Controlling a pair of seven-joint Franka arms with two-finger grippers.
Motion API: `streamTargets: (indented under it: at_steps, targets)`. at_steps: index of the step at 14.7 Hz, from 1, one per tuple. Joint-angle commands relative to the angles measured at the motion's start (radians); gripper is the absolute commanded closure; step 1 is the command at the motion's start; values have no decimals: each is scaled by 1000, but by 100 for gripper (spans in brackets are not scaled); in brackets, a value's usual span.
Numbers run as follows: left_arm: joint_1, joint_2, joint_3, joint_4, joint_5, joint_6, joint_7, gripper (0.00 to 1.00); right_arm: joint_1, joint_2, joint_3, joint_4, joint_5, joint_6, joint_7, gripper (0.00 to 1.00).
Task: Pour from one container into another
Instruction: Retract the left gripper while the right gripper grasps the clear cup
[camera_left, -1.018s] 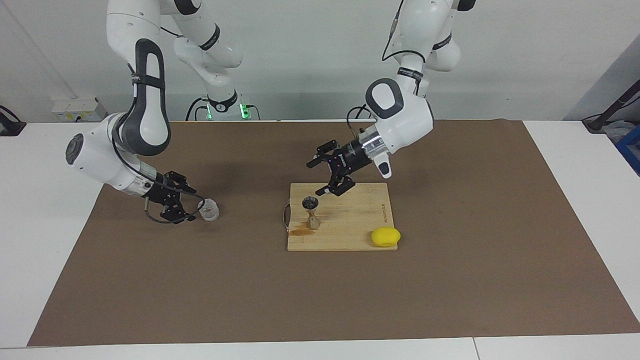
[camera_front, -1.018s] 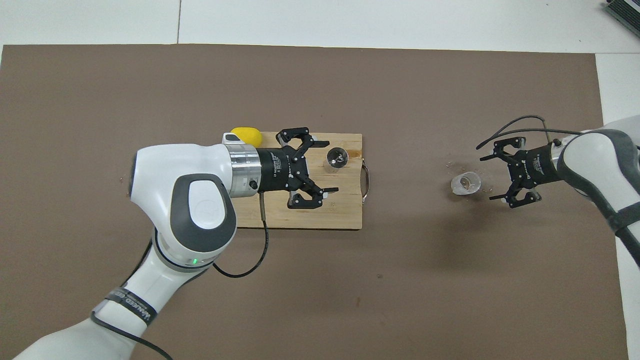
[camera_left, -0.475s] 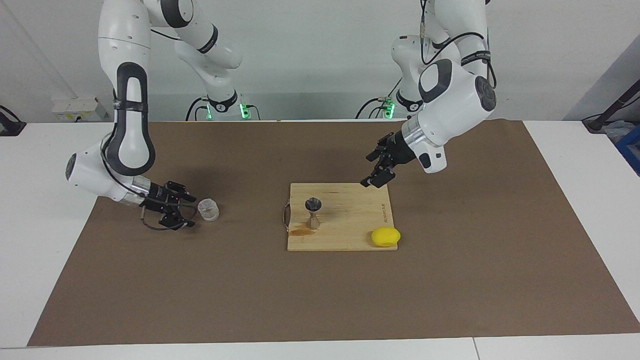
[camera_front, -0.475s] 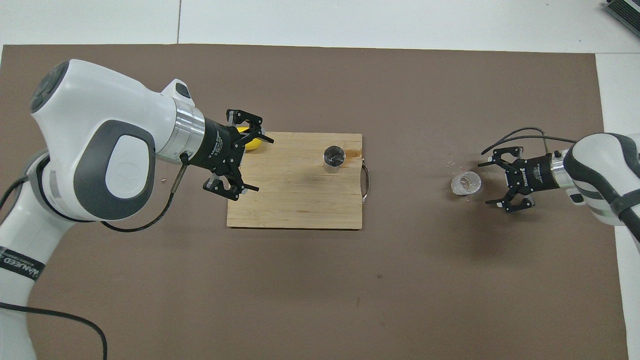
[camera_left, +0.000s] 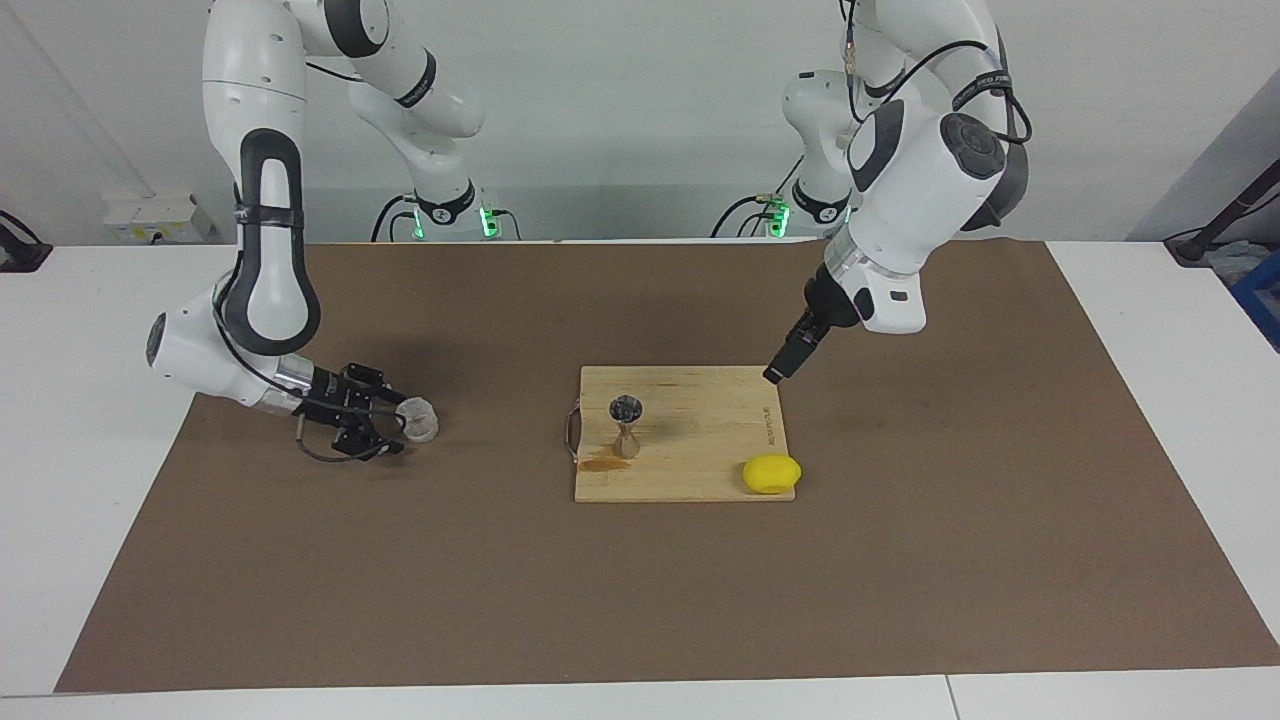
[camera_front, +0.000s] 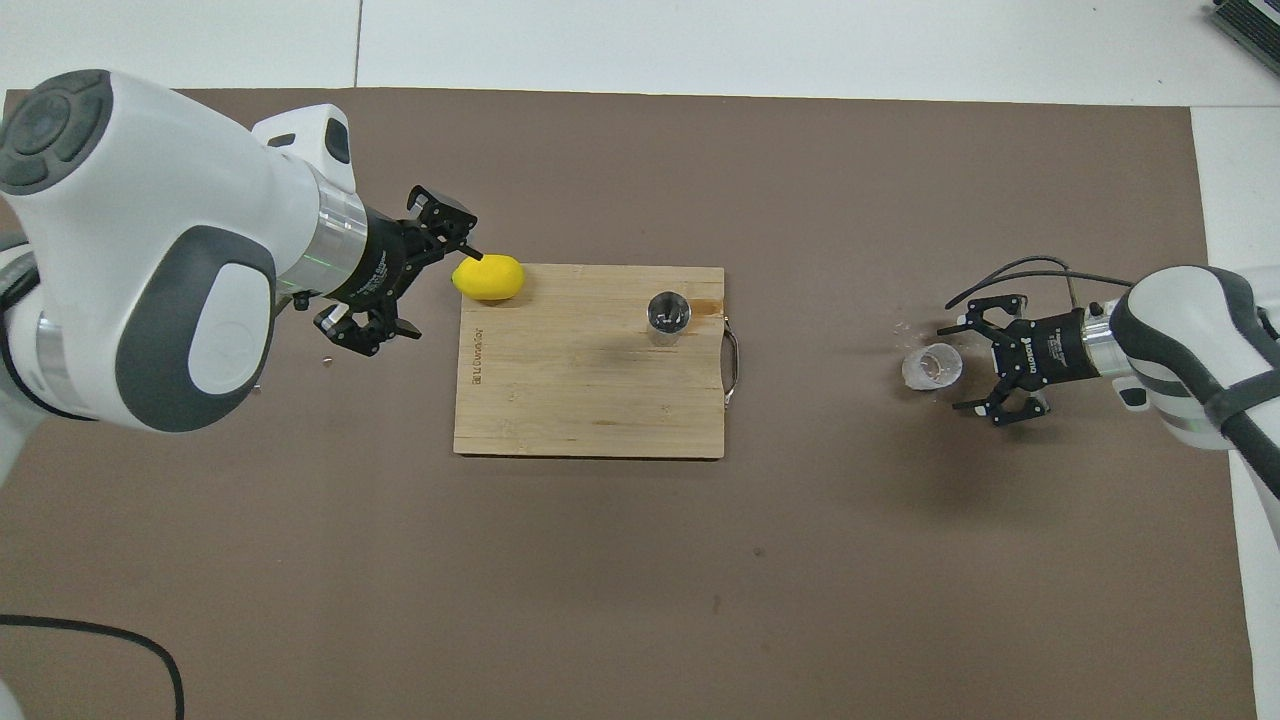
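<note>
- Showing the grasp step, as judged from the layout: nothing is lifted, and the clear cup (camera_left: 418, 419) and the jigger (camera_left: 625, 426) stand well apart.
- Lowest in the facing view: a yellow lump (camera_left: 771, 474) lies on the corner of the cutting board (camera_left: 700, 470) at the left arm's end, well clear of any pouring path.
- Centre of that frame: the jigger stands upright on the board near its metal handle (camera_front: 734, 368). A brown stain (camera_left: 600, 463) marks the wood just beside its base.
- At mid-height, toward the right arm's end: the cup sits upright on the brown mat (camera_left: 640, 600). Its contents cannot be made out.
- Just beside the cup: the right gripper (camera_front: 970, 366) lies low over the mat, fingers spread and empty, with the cup just ahead of their tips.
- Higher in the frame: the left gripper (camera_front: 448, 295) is moving away through the air over the board's edge at its own end, fingers apart, holding nothing.
- Next move, as a judgement: advance the right gripper round the cup wall, clamp, lift level, carry it over the handle and tip above the jigger's narrow mouth. The tall, narrow-waisted jigger looks easy to topple.
</note>
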Motion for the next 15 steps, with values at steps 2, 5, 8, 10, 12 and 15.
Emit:
streamTargets:
  at_steps: [2, 5, 8, 10, 12, 15]
  targets:
    - [47, -1, 0, 16, 152, 15, 381, 0, 29, -6, 1, -17, 49, 41, -16, 0]
    - [102, -6, 0, 18, 199, 1, 634, 0, 40, -7, -1, -24, 49, 45, 16, 0]
    - [177, -29, 0, 15, 199, -40, 779, 0, 40, -9, -1, -32, 49, 46, 31, 0]
    - [218, -58, 0, 13, 199, -105, 901, 0, 40, -9, -1, -32, 49, 46, 44, 0]
    - [258, -102, 0, 13, 202, -187, 1006, 0, 40, -9, 1, -32, 55, 48, 53, 11]
    - [265, -162, 0, 12, 261, -275, 1110, 0, 38, -9, -1, -32, 96, 45, 73, 66]
